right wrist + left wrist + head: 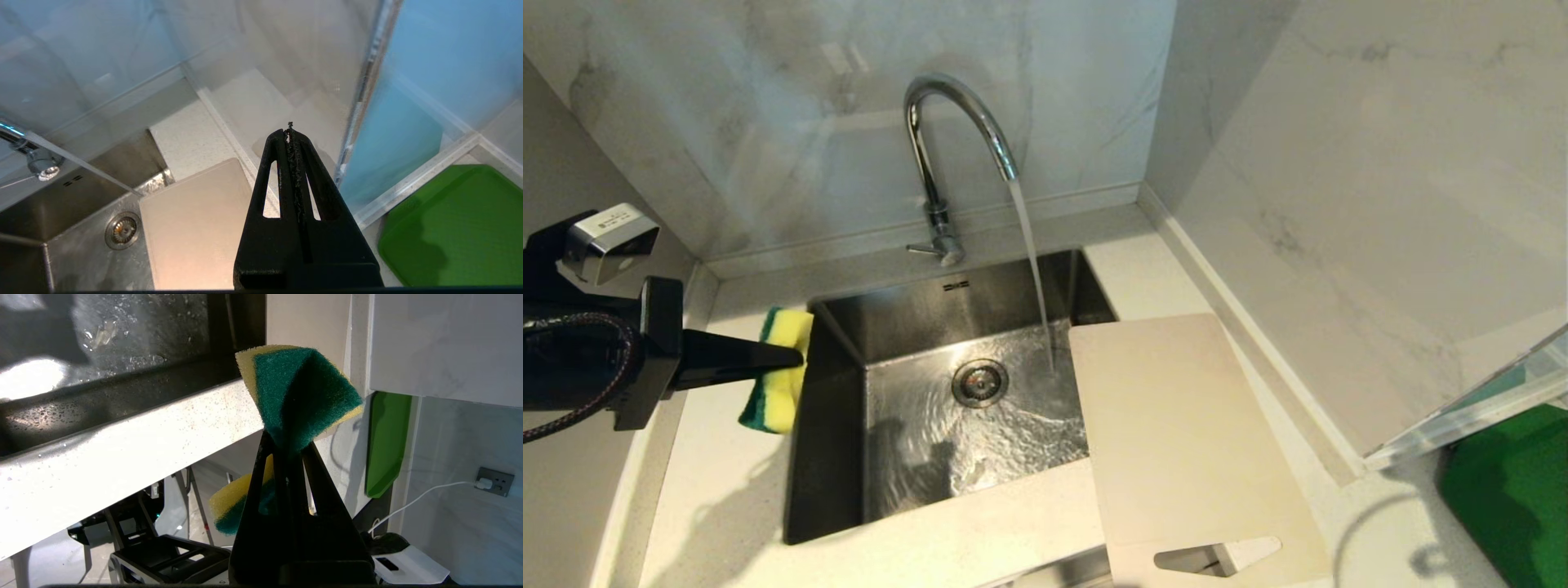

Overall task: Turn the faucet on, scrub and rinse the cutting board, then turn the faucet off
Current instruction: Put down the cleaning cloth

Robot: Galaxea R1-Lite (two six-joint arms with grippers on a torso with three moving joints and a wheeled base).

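Note:
The chrome gooseneck faucet point(935, 175) stands behind the sink, and water streams from its spout into the basin. The beige cutting board point(1188, 433) lies flat on the counter at the sink's right, its left edge over the basin and its handle slot nearest me; it shows too in the right wrist view point(196, 228). My left gripper point(796, 357) hovers over the counter left of the sink, shut on a yellow and green sponge point(778, 377) point(300, 394), which is pinched and folded. My right gripper point(289, 131) is shut and empty, off to the near right of the board, out of the head view.
The steel sink point(907, 327) has a round drain point(979, 382) and rippling water on its floor. Marble walls close the back and right. A green mat point(1515, 490) lies on the counter at far right, behind a glass panel edge point(1462, 425).

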